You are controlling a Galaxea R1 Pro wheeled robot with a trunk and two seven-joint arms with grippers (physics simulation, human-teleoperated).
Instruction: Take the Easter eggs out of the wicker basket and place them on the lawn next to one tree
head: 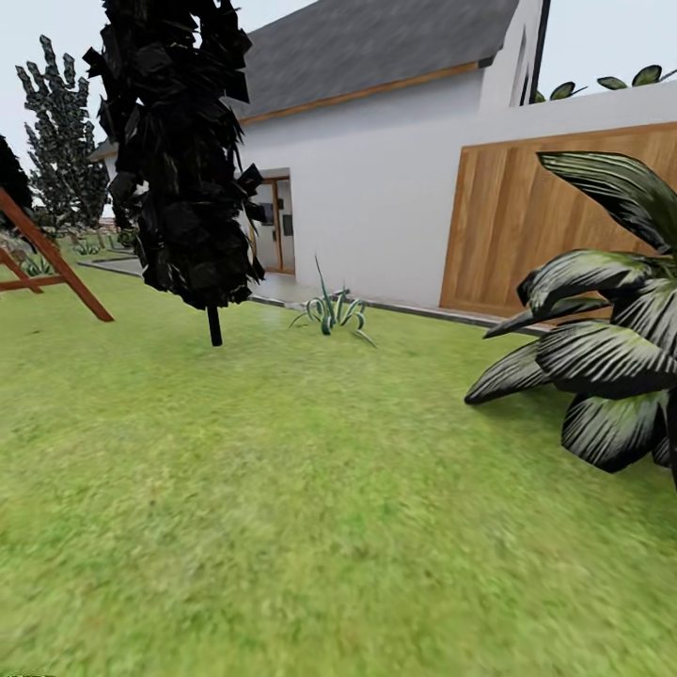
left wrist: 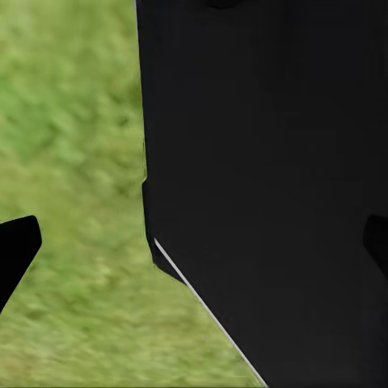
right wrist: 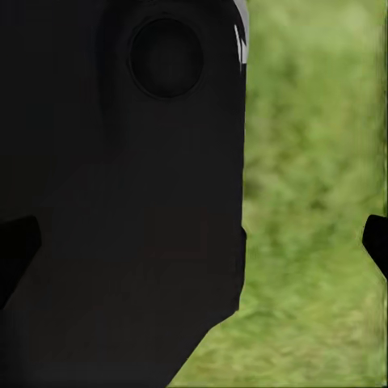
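The lawn [head: 282, 489] spreads wide and mottled green across the garden in the head view. The Easter eggs and the wicker basket are out of view. In the left wrist view my left gripper [left wrist: 194, 242] is open, its dark fingertips [left wrist: 16, 250] far apart at the frame's edges, with grass and a black part of my body beyond. My right gripper [right wrist: 194, 242] is open too in the right wrist view, fingertips [right wrist: 16, 246] spread wide over grass, nothing held.
A narrow black cypress [head: 179, 141] on a thin dark trunk stands on the grass ahead left. A large dark-leaved plant [head: 602, 367] is at the right. Behind are a white house [head: 376, 188], a wooden fence [head: 527, 226], a small spiky plant [head: 331, 310] and a red-brown wooden frame [head: 47, 259].
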